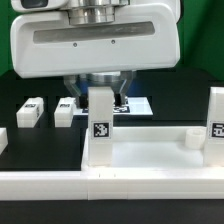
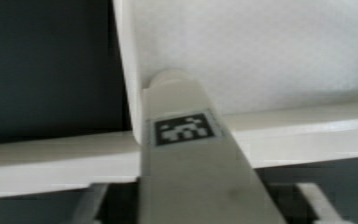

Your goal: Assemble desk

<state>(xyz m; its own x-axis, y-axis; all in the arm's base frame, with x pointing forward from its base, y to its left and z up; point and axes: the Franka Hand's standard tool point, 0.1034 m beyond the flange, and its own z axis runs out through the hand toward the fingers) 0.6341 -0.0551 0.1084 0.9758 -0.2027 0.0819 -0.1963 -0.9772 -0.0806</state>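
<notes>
1. Nearest us, the tabletop (image 1: 130, 165) lies flat on the bench (image 1: 50, 140). The tagged leg (image 1: 100, 125) stands upright on it, long axis vertical.
2. That leg sits straight below the jaws, its top between them. They flank it narrowly, but I cannot tell whether they pinch it.
3. Above the leg, the arm (image 1: 95, 10) points straight down.
4. Beyond the leg, a loose leg (image 1: 30, 112) lies flat.

White plastic on black
The tabletop (image 1: 150, 152) and upright leg (image 1: 100, 112) look smooth, matt plastic; the worktop (image 1: 25, 85) is matt black.
</notes>
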